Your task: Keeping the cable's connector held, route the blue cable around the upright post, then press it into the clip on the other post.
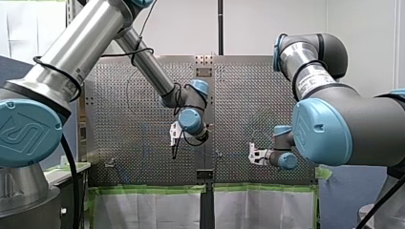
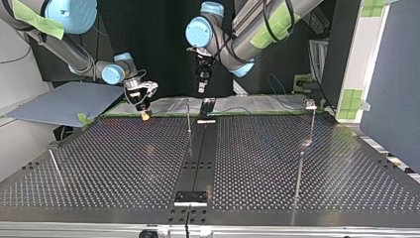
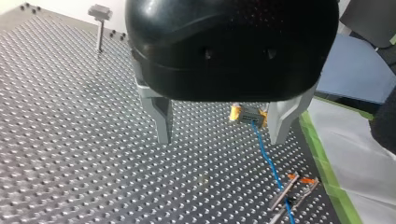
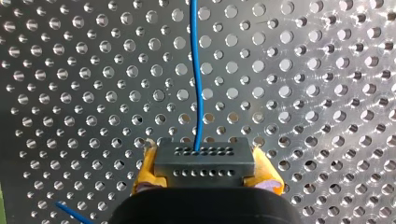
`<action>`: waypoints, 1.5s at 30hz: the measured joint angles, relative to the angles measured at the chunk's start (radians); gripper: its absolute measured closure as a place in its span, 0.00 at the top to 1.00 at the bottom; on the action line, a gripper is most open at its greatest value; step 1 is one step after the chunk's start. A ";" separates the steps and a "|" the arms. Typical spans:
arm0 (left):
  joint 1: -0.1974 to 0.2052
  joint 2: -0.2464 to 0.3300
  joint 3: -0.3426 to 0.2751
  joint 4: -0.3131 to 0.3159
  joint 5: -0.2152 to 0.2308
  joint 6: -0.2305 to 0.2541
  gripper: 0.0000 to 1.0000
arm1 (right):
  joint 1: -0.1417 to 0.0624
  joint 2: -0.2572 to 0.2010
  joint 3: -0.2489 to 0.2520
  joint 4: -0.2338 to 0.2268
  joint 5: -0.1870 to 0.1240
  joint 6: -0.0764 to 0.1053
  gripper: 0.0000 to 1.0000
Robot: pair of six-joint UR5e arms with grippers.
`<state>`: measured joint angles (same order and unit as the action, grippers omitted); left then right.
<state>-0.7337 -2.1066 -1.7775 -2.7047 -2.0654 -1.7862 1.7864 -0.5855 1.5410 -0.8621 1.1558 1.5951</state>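
Right gripper: the robot's right gripper (image 4: pixel 204 167) is clamping the dark grey rectangular connector (image 4: pixel 204 155) between its yellow pads (image 4: pixel 145 170), in front of the upright panel.
Connector: it is sitting squarely between those pads, its two rows of small holes facing the wrist camera.
Cable: the thin blue cable (image 4: pixel 197 84) is leaving the connector's upper row of holes and running straight ahead of the right gripper, over the plate. In the left wrist view it is trailing from the connector to a pair of thin metal rods with orange tips (image 3: pixel 294 187).
Left gripper: the black left gripper (image 3: pixel 219 128) is hanging with its metal fingers (image 3: pixel 161 119) spread wide, gripping nothing. The connector is showing beyond them, close to one finger.
Posts: a slim upright metal post (image 2: pixel 188 124) is standing by the panel's dark middle strip. A taller post (image 2: pixel 302 153) carrying a grey clip (image 2: pixel 310 104) is standing at the top view's right.
Panel: the perforated silver metal panel (image 2: pixel 124 163) is bearing both posts, with green tape (image 3: pixel 322 161) and a white sheet (image 3: pixel 357 154) bordering one edge.
Room: a blue-grey board (image 2: pixel 64 101) is lying at the top view's left.
Hard to tell: the cable's far end is running out of the wrist views. In the front and top views it is too thin to trace, so whether it is touching either post cannot be told, nor whether the orange-tipped rods are standing or lying.
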 joint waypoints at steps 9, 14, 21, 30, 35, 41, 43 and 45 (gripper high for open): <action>-0.007 0.095 -0.095 0.048 -0.005 0.000 1.00 | 0.000 0.000 0.000 0.000 -0.003 0.000 0.00; -0.012 0.145 -0.145 0.062 -0.017 -0.004 1.00 | 0.000 0.000 0.000 -0.001 -0.003 0.001 0.00; -0.018 0.210 -0.210 0.080 -0.036 -0.012 1.00 | 0.000 0.000 0.000 -0.003 -0.004 0.001 0.00; -0.019 0.295 -0.295 0.147 -0.038 -0.055 1.00 | 0.000 0.000 0.000 -0.003 -0.004 0.001 0.00; -0.022 0.347 -0.347 0.150 -0.040 -0.056 1.00 | 0.000 0.000 0.000 -0.002 -0.004 0.001 0.00; -0.025 0.405 -0.405 0.156 -0.040 -0.056 1.00 | -0.003 0.000 0.000 0.000 -0.004 0.001 0.00; -0.025 0.426 -0.426 0.160 -0.040 -0.057 1.00 | -0.004 0.000 0.000 0.001 -0.005 0.000 0.00; -0.026 0.445 -0.444 0.162 -0.040 -0.057 1.00 | -0.005 0.000 0.000 0.004 -0.005 -0.001 0.00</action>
<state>-0.7593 -1.6615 -2.2218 -2.5426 -2.1054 -1.8432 1.7810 -0.5854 1.5410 -0.8583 1.1508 1.5937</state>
